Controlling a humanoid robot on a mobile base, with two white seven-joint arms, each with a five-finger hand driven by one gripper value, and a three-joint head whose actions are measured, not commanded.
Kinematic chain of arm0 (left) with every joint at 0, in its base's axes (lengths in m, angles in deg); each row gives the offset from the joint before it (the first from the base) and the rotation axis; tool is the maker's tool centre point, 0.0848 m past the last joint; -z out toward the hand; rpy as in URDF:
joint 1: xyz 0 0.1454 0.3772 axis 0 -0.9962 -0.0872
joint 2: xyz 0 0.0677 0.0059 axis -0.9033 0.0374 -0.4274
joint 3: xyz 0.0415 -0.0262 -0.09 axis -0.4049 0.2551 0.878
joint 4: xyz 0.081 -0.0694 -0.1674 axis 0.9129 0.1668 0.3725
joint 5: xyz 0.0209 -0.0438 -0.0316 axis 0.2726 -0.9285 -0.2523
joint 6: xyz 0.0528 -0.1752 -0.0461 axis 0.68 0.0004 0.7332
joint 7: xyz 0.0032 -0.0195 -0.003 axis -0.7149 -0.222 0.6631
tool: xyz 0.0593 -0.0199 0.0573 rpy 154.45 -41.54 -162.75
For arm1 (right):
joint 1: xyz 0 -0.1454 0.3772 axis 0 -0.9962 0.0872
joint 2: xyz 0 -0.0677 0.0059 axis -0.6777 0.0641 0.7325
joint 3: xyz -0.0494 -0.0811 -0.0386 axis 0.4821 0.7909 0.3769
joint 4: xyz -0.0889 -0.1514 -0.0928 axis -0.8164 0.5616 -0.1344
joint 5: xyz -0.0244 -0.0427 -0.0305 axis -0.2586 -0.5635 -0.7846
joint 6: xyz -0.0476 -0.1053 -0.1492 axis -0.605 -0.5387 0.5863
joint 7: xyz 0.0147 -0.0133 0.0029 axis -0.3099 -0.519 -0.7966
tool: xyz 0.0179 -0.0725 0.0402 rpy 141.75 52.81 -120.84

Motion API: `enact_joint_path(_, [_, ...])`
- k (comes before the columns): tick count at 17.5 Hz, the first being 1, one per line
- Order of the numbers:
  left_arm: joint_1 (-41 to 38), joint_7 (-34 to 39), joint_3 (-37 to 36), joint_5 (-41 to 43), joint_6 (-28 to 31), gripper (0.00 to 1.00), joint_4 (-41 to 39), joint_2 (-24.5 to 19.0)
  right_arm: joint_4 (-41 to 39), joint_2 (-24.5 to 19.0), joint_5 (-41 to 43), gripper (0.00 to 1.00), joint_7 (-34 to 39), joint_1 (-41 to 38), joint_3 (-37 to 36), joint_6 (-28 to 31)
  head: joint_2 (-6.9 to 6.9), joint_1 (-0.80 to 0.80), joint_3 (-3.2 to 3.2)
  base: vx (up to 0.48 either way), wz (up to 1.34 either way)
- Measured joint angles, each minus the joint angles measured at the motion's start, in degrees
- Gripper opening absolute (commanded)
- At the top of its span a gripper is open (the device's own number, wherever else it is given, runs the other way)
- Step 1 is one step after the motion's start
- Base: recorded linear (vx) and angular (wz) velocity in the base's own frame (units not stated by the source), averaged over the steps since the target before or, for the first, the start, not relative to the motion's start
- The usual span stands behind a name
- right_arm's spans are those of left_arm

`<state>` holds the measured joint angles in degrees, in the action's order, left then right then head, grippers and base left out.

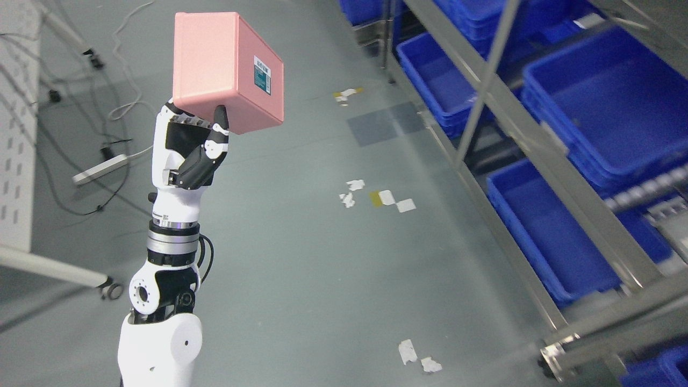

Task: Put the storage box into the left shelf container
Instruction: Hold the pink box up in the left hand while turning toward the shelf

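At the left, the left hand (188, 145) is raised above the floor (301, 258), its fingers closed under a pink box (215, 70) with 1 label. At the right stands the shelf (537, 161) with blue bins (607, 97), well apart from the box.

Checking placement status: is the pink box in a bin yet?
Out. The pink box is held up by the left hand over the floor, left of the blue bins.

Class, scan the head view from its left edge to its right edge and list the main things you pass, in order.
White perforated panel → power strip → left hand holding the pink storage box → tape scraps on the floor → metal shelf frame → blue bins.
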<state>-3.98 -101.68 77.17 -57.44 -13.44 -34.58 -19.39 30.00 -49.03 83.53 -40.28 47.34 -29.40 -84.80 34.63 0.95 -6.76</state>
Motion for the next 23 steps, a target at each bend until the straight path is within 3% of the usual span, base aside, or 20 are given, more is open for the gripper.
enact_joint_path(10, [-3.53,-0.08,0.43,-0.21,-0.11,0.02,-0.9,0.05,0.0,0.0,0.0,1.0,0.16,0.01,0.0,0.0,0.0,0.0,0.0,0.325,0.63])
enact_joint_path(23, [-7.92,-2.7,0.62,-0.44,-1.47,0.02,-1.27,0.08,0.0,0.0,0.0,1.0,0.2,-0.01,0.0,0.0,0.0,0.0,0.0,0.457,-0.01])
